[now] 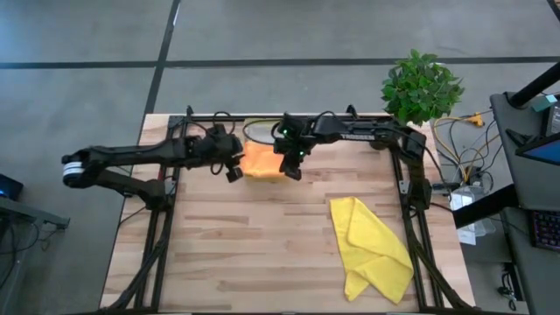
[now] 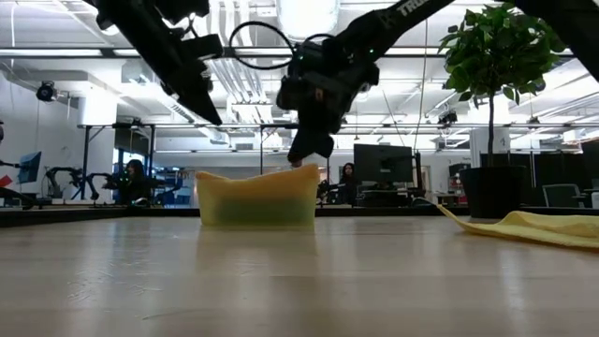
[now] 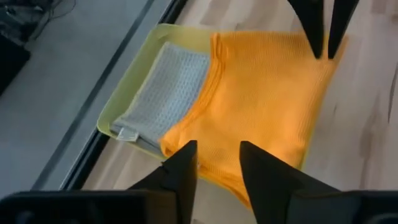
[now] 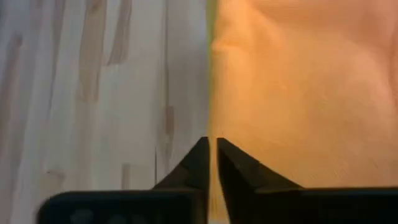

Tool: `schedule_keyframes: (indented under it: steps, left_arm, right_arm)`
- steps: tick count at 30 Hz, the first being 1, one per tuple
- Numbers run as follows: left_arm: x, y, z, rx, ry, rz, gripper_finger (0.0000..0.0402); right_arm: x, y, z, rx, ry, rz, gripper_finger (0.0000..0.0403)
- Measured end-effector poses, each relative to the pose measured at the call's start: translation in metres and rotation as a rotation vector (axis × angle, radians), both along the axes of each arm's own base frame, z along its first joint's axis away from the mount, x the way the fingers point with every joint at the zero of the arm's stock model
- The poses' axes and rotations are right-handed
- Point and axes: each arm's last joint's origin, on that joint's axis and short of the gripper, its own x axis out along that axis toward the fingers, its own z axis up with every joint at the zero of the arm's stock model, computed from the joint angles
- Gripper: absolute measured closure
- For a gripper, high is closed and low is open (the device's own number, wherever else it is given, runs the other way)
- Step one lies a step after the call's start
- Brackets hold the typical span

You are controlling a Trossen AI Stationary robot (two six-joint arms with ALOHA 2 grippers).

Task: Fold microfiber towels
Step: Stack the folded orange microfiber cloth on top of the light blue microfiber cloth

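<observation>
From above, the left gripper and the right gripper flank the orange towel, which lies folded at the far middle of the table; the right gripper covers its right end, and how far either set of jaws stands apart cannot be judged here. The yellow towel lies rumpled and unfolded near the table's right front, well apart from both grippers. At table height, the yellow tray stands as a low wall with the orange towel showing above it; the right gripper hangs just over its rim, the left gripper higher up and clear of it, and only an edge of the yellow towel shows. The left wrist view shows the left gripper with its jaws parted and holding nothing above the orange towel, which covers most of the tray and overlaps the grey towel. The right wrist view shows the right gripper with jaws nearly together at the orange towel edge; whether they pinch cloth cannot be told.
</observation>
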Motion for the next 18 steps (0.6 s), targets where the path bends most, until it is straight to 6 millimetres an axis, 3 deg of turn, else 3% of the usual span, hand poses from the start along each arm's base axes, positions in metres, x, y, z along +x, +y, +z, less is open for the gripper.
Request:
schedule_keyframes:
  steps: [6,12,15,18]
  left_arm:
    - [0.006,0.001,-0.008,-0.011,0.041,0.0,0.0339]
    - [0.008,0.002,-0.012,-0.016,0.057,0.001,0.035]
    - [0.009,0.002,-0.013,-0.017,0.057,0.002,0.035]
    - [0.01,0.002,-0.015,-0.041,0.06,-0.022,0.035]
  right_arm:
    - [0.014,0.004,-0.021,-0.059,0.063,0.035,0.0393]
    - [0.029,0.003,-0.041,-0.113,0.193,0.06,0.0394]
    - [0.035,-0.003,-0.032,-0.122,0.172,0.028,0.0394]
    - [0.036,-0.011,-0.006,-0.135,0.123,0.002,0.0394]
